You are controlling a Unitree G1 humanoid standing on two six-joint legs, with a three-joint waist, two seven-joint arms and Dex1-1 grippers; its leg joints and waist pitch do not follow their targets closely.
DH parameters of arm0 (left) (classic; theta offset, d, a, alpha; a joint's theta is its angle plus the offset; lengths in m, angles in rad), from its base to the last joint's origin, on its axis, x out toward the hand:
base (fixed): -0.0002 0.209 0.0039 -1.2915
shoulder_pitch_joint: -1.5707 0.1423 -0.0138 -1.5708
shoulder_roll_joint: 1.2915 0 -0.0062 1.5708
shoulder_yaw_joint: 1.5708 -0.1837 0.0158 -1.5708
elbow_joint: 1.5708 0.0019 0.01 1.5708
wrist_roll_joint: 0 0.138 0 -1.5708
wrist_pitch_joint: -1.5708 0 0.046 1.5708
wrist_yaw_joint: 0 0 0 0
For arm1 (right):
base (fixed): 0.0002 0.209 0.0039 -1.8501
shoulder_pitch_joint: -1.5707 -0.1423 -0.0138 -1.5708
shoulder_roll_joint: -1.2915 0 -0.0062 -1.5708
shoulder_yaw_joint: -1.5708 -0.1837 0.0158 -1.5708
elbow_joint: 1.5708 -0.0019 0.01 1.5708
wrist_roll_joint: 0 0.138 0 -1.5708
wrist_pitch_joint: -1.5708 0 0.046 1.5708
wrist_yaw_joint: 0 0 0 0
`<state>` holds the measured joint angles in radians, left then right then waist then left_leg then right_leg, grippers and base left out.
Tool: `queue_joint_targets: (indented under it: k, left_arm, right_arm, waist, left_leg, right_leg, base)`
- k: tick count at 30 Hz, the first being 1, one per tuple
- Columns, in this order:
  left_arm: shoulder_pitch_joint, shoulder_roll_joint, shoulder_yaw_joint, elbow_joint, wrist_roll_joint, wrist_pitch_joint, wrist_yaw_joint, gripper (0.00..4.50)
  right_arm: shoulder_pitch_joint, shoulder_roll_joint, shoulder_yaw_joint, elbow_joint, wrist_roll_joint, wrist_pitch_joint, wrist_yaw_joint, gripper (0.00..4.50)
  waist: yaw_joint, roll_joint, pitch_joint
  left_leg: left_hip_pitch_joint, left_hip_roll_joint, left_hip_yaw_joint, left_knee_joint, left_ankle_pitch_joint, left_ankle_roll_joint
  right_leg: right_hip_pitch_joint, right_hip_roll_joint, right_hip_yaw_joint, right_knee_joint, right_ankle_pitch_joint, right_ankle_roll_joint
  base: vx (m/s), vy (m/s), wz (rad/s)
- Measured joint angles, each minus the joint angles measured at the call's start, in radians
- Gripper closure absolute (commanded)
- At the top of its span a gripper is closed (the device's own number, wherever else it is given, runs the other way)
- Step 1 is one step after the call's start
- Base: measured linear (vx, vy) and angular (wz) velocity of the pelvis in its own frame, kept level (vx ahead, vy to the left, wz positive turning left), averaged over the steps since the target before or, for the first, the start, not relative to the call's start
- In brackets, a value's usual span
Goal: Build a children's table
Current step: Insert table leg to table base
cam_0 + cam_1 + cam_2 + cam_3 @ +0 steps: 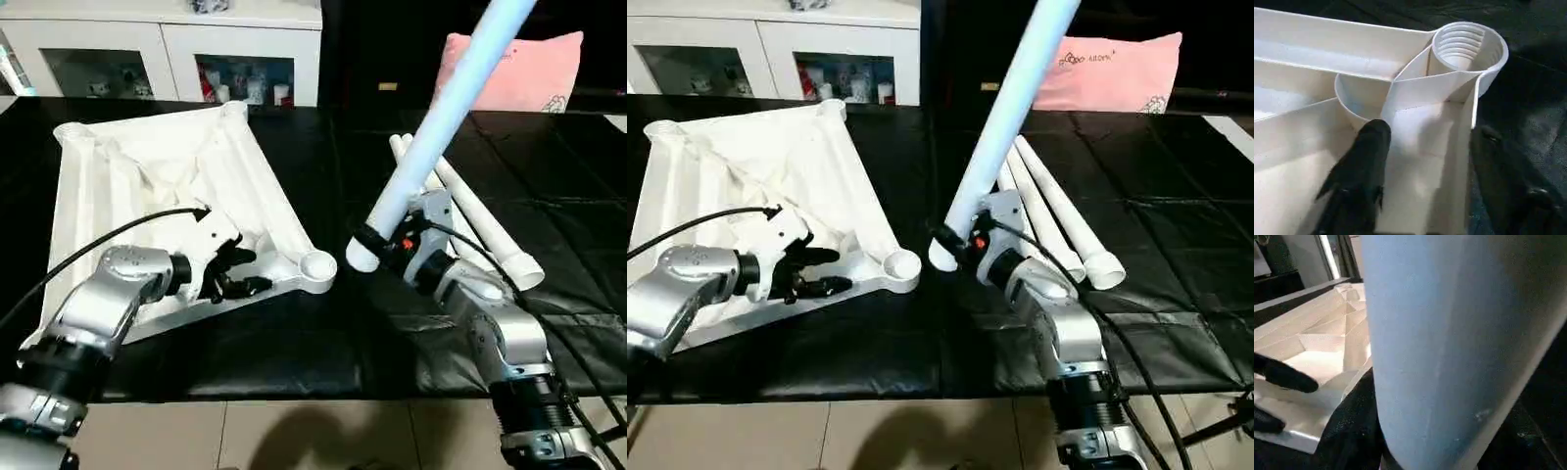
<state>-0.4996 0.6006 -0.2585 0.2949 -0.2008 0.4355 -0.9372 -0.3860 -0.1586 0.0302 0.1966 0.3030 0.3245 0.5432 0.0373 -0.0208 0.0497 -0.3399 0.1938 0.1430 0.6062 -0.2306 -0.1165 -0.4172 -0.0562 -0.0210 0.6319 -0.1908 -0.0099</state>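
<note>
Table top upside down on black mat, one leg held aloft.

Table top (147, 186) lying ribbed side up at left, corner socket (318, 266) facing centre. Left gripper (238, 274) straddling the rim beside that socket, fingers (1359, 176) spread either side of the wall. Right gripper (377, 245) clamped round raised leg (441, 117), tilted upward. Three more legs (480, 230) resting together at right, near pink pillow (519, 73).

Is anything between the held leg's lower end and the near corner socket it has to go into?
Nothing visible: bare black mat separates the leg in the right gripper from the open corner socket.
</note>
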Motion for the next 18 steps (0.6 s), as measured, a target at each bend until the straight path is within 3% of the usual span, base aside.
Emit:
queue_joint_targets:
  k: [4, 16, 18]
  left_arm:
    - [-0.021, -0.004, -0.005, 0.030, 0.006, 0.004, -0.024, 2.12]
    - [-0.030, -0.022, -0.053, 0.039, 0.012, 0.061, -0.112, 3.46]
    - [-0.030, -0.022, -0.057, 0.053, 0.027, 0.056, -0.118, 3.50]
  right_arm:
    - [0.000, -0.001, 0.000, 0.000, 0.000, 0.001, 0.000, 2.58]
    - [0.000, -0.012, 0.000, -0.001, -0.001, 0.016, 0.000, 2.58]
    - [0.000, -0.013, 0.000, -0.001, -0.002, 0.017, 0.000, 2.58]
  waist:
    - [0.000, 0.001, 0.000]
    - [-0.001, 0.004, 0.001]
    - [-0.003, 0.004, 0.001]
  left_leg:
    - [0.000, 0.000, 0.000, 0.000, 0.000, 0.000]
    - [0.000, 0.000, 0.000, -0.001, 0.001, -0.001]
    - [0.000, 0.000, 0.000, -0.002, 0.001, -0.001]
  right_leg:
    - [0.000, 0.000, 0.000, 0.000, 0.000, 0.000]
    - [0.000, 0.000, 0.000, -0.001, 0.000, 0.000]
    - [0.000, 0.000, 0.000, -0.001, 0.000, 0.000]
  base:
    - [0.000, 0.000, 0.00]
    - [0.000, 0.000, 0.00]
    - [0.000, 0.000, 0.00]
